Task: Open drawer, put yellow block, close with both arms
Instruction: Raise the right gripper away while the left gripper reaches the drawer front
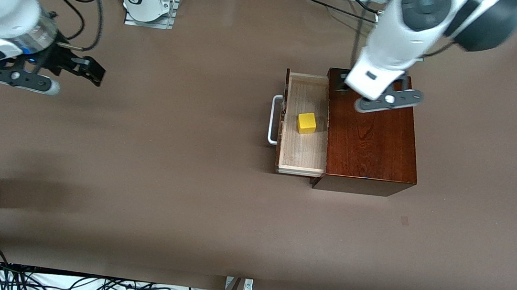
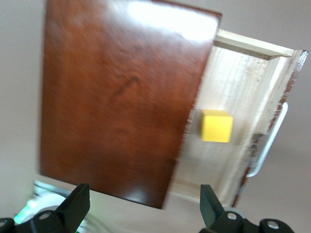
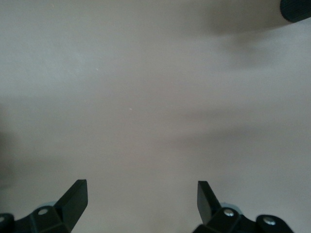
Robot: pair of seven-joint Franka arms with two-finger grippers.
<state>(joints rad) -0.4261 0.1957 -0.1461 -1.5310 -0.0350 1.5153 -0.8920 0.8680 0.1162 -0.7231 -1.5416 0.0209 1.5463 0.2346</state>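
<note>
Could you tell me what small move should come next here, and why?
Probably bring the open left gripper, now above the dark mahogany box, toward the white U-shaped handle: the small yellow cube already sits in the open pale-wood drawer, and the open right gripper hangs over bare table at its own end.

Left gripper point(image 1: 341, 84) up in the air off a bent white left arm point(image 1: 414, 31), fingers point(image 2: 77, 204) spread wide and empty; right gripper point(image 1: 91, 70) also up in the air, fingers point(image 3: 75, 196) parted, gripping nothing.
</note>
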